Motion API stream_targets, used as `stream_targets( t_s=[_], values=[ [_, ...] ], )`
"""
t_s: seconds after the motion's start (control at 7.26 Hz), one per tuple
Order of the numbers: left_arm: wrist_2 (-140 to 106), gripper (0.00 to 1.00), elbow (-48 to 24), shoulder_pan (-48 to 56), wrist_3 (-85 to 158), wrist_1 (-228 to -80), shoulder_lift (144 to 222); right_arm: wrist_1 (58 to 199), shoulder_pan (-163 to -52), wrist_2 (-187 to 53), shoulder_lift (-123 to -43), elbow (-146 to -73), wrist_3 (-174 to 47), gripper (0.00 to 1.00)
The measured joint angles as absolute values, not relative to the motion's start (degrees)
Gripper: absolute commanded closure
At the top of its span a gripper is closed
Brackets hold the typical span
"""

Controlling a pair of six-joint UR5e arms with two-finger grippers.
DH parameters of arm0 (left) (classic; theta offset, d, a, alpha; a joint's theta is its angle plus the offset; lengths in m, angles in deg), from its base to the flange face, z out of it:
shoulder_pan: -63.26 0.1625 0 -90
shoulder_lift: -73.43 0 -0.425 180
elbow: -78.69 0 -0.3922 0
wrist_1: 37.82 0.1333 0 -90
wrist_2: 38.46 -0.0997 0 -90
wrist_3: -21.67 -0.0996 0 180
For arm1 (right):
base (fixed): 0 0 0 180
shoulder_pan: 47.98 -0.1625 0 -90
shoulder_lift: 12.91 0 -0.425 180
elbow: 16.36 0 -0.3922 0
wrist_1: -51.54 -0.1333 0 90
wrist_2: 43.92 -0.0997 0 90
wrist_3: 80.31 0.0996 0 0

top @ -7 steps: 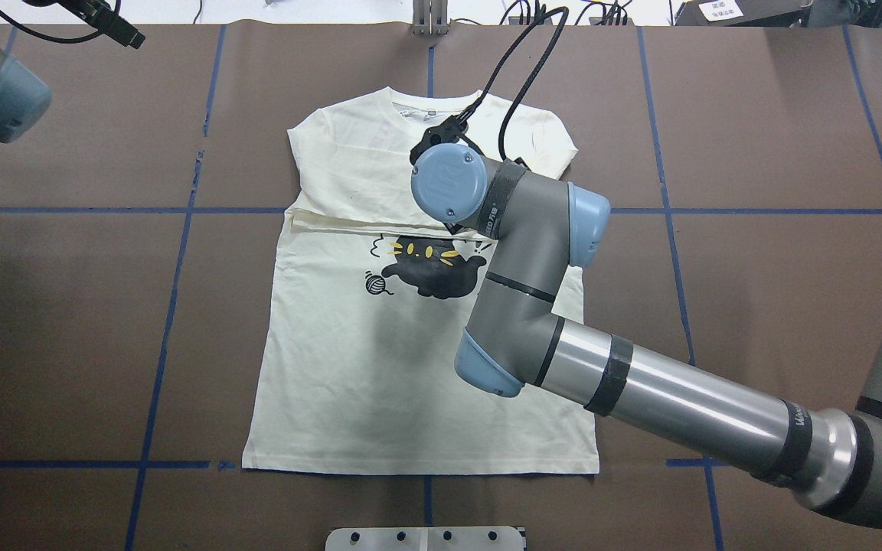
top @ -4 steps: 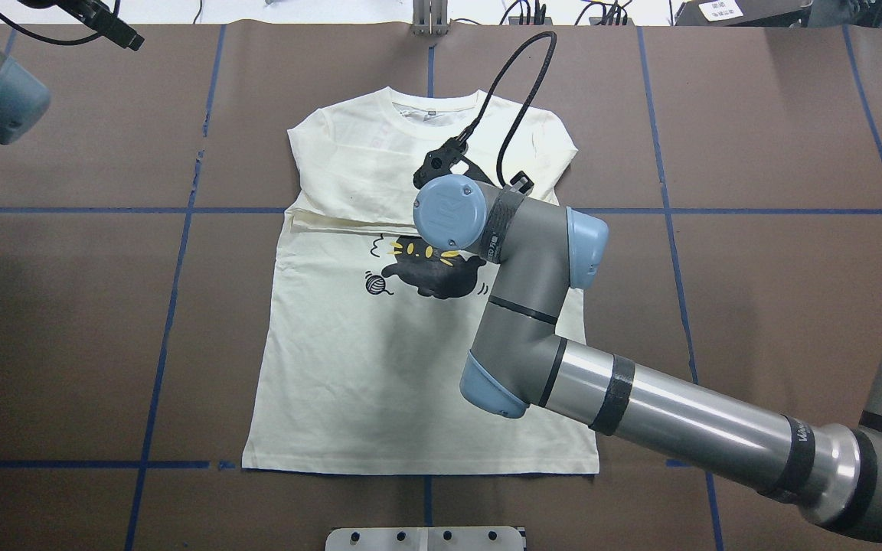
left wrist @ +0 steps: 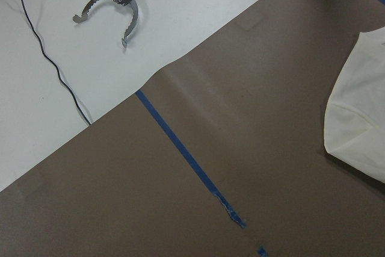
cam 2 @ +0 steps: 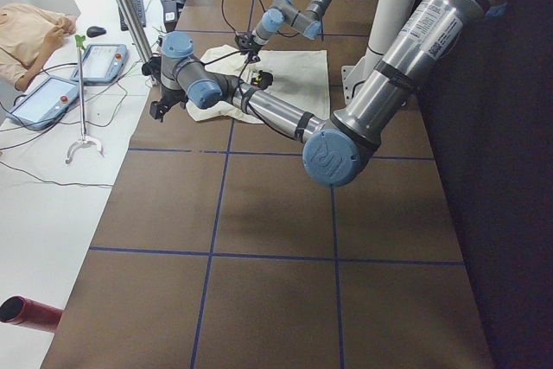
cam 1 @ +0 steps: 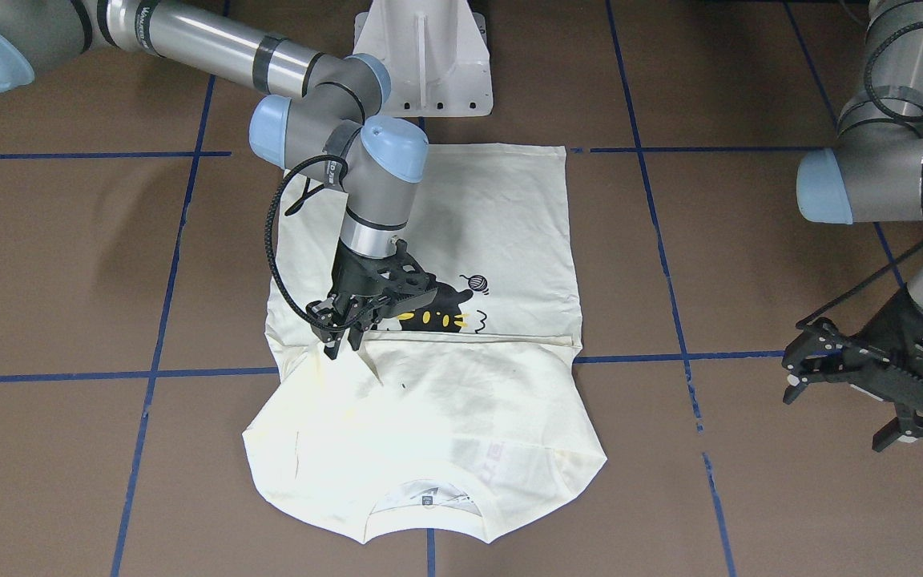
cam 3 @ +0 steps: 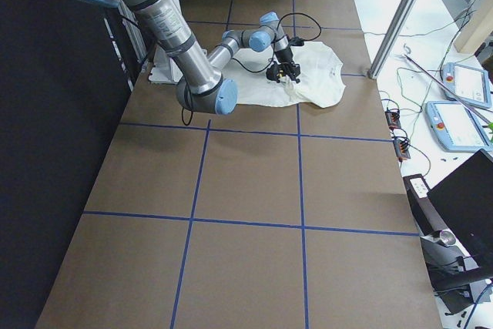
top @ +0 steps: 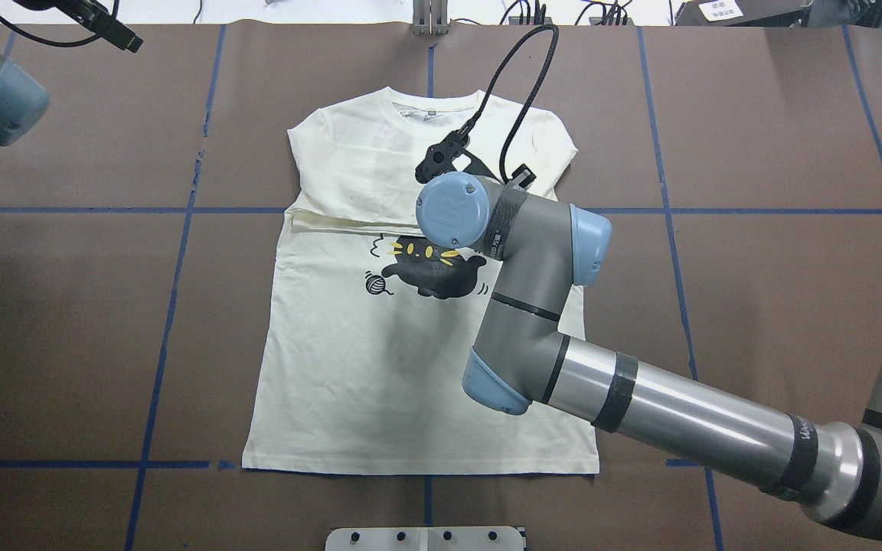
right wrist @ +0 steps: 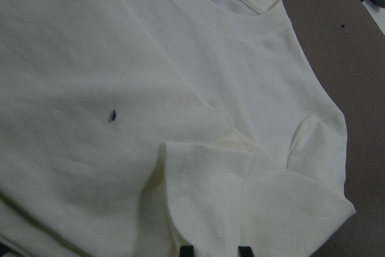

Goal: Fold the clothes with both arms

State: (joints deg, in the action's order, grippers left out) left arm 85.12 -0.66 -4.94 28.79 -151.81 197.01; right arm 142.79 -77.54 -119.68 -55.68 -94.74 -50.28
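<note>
Right end effector (cam 1: 340,343) is pinching the tucked sleeve of the cream short-sleeved cat-print T-shirt (cam 1: 445,401), apparently laying it flat; left end effector (cam 1: 836,413) is hanging spread.

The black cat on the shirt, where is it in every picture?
Front-facing: cat print in the middle of the shirt, partly behind the right gripper.
Overhead: cat print at centre, beside the right arm.
Exterior left: a tiny dark patch far up the table.
Exterior right: hidden, cannot tell.
Left wrist: not in it.
Right wrist: not in it.
Shared landmark: the collar.
</note>
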Motion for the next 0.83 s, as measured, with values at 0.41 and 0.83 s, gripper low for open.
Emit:
stream_targets(
  t_s=[0.41,0.83],
  values=[
    [85.12,0.0,-1.22,-4.89,29.25,-151.82,197.06,140.45,-78.57,-119.55,-57.0,-94.83,-47.17,1.0],
    [85.12,0.0,-2.78,-4.24,32.86,-151.84,197.09,139.97,-81.8,-119.99,-59.41,-96.44,-46.31,1.0]
  ],
)
